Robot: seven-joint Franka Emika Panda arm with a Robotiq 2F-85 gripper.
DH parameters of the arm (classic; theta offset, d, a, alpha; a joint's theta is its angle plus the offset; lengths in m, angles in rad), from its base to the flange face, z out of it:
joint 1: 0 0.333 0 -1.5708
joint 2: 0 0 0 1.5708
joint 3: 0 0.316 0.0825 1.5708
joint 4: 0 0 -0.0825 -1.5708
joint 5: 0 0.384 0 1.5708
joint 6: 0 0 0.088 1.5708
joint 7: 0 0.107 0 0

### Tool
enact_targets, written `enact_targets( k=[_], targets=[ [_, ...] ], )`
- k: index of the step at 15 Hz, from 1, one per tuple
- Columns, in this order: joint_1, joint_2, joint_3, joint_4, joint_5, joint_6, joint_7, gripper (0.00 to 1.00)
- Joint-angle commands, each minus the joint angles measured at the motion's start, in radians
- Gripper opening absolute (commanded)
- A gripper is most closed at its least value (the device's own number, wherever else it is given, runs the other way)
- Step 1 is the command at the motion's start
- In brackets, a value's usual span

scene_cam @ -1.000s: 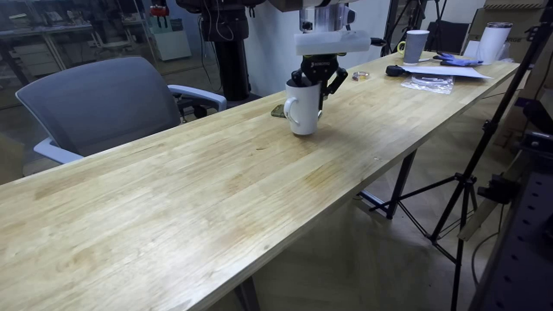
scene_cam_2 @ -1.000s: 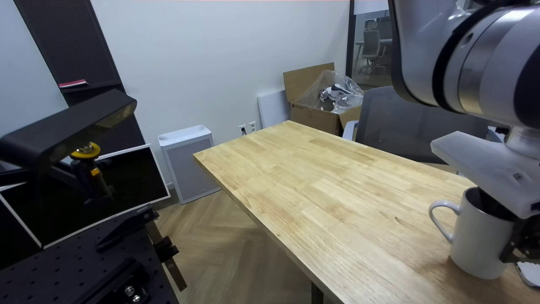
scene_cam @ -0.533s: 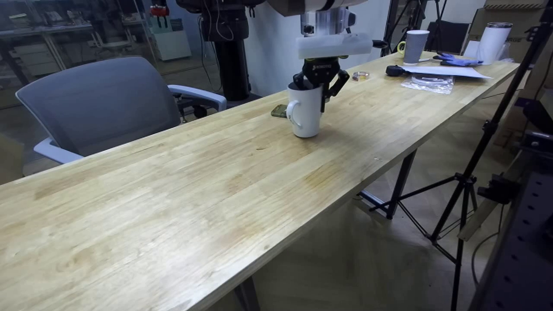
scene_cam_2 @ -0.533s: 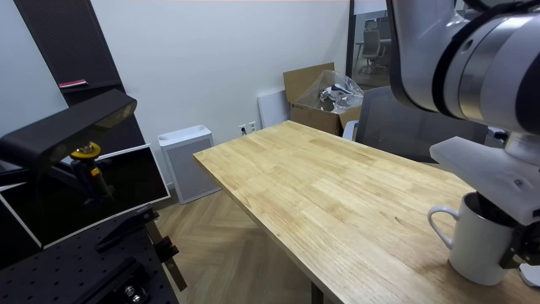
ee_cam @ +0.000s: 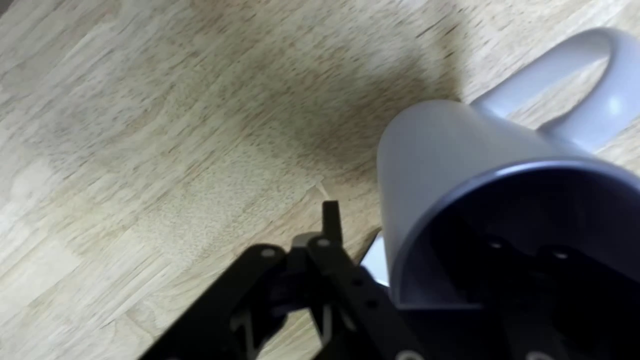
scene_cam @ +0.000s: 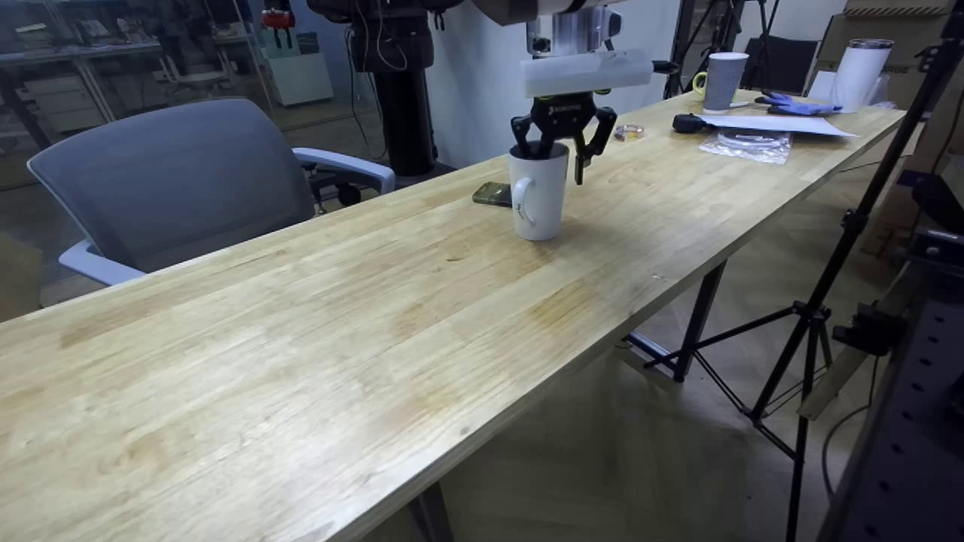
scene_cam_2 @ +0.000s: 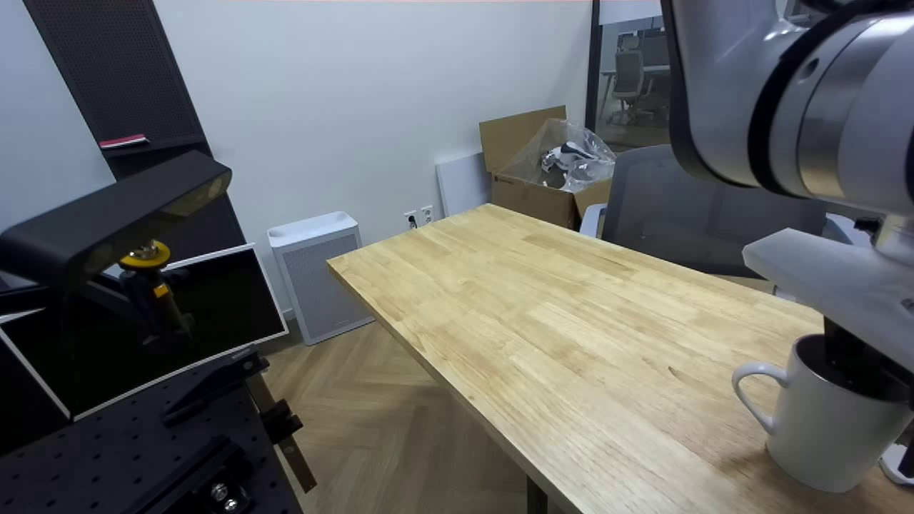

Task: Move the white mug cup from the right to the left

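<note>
As the pinch came undone, gripper (scene_cam: 559,164) stood spread, one finger inside the white mug cup (scene_cam: 539,205), one clear of it.

Likely a release; final set-down or regrip, couldn't tell. The white mug cup sat upright on the wooden surface (scene_cam: 339,324), near the phone-like object (scene_cam: 492,194), handle turned more toward the camera in an exterior view; pale outside, dark within.
</note>
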Motion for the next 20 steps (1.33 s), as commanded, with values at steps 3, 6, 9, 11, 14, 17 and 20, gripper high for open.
enact_targets(
  k=[3,6,9,11,14,17,20],
  targets=[
    [0.034,-0.002,-0.034,0.014,-0.029,-0.003,0.055,0.95],
    [0.044,0.001,-0.046,0.013,-0.038,0.010,0.062,1.00],
    [0.049,0.002,-0.053,0.013,-0.045,0.031,0.065,1.00],
    [0.086,-0.028,-0.075,0.008,-0.058,0.010,0.091,1.00],
    [0.115,-0.041,-0.097,0.015,-0.077,0.000,0.120,1.00],
    [0.140,-0.052,-0.114,0.019,-0.094,-0.007,0.144,1.00],
    [0.155,-0.063,-0.127,0.023,-0.105,-0.014,0.163,1.00]
  ],
)
